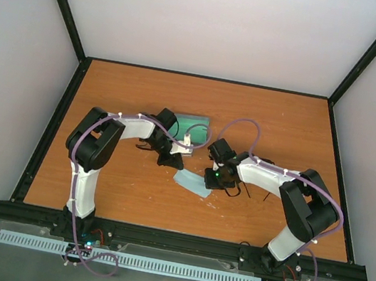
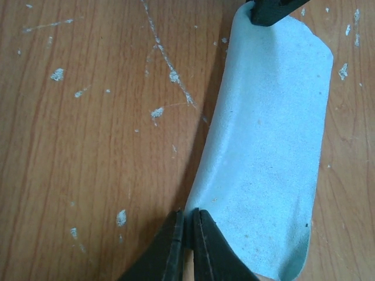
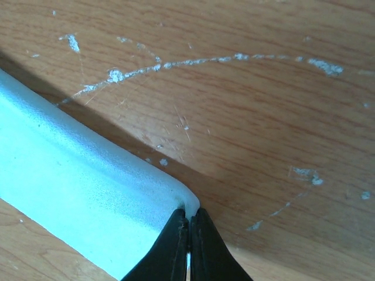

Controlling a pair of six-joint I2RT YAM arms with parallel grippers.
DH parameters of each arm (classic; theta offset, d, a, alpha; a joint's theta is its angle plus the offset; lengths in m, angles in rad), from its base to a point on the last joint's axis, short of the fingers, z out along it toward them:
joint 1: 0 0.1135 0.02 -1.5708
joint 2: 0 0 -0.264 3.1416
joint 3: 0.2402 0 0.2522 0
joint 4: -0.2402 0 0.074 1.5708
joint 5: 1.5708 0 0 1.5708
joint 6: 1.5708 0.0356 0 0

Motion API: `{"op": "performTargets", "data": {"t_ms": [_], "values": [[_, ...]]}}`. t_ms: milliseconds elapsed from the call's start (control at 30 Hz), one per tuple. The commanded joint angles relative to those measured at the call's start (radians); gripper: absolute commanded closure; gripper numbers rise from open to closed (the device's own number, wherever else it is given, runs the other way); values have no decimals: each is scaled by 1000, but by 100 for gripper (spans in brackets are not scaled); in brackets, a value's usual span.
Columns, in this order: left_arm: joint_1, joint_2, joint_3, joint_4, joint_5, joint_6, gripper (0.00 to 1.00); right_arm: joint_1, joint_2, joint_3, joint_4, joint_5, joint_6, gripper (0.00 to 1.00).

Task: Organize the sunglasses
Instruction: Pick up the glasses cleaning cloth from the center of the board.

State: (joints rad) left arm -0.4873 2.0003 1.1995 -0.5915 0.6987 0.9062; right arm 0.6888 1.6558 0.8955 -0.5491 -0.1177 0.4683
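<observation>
Left pincer (image 2: pixel 188 225): fingers drawn almost together, pinching the near corner of the pale blue cloth (image 2: pixel 263 146) at its raised left edge.
Right pincer (image 3: pixel 188 219): fingers pressed together, nipping the opposite end of the same cloth at the tip of its rounded fold; in the left wrist view it shows as a dark tip on the cloth's far edge.
Cloth: stretched between the two pincers. One long side is curled up off the worktop (image 2: pixel 88 146) and casts a shadow beside it; the other side lies flat on the wood.
Case (image 1: pixel 194 125): blue-green and oblong, on the worktop just beyond the left wrist and apart from the cloth.
Sunglasses: I cannot tell where they lie. Neither wrist view shows them, and from above the thin dark shapes beside the left wrist cannot be told from the arm itself.
Worktop: brown wood grain, scuffed with pale scratches and flecks.
</observation>
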Motion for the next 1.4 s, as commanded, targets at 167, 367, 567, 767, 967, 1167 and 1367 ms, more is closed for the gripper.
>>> {"op": "performTargets", "data": {"t_ms": [167,367,567,767,967,1167,1367], "values": [[-7,4,-3,-32,-7,7,99,5,-4,31,10,37,7,97],[3,-10,14,-25,-7,-30,99,5,4,51,12,49,-5,97],[35,-37,22,-7,-10,-64,99,5,23,79,14,60,-14,97],[71,-66,27,29,-43,-105,99,5,51,107,13,70,-27,97],[80,-83,35,36,-49,-117,99,5,95,166,14,85,-54,97],[87,-94,36,54,-74,-125,99,5,141,228,14,98,-79,97],[108,-100,36,80,-110,-121,99,5,169,272,11,119,-96,97]]}}
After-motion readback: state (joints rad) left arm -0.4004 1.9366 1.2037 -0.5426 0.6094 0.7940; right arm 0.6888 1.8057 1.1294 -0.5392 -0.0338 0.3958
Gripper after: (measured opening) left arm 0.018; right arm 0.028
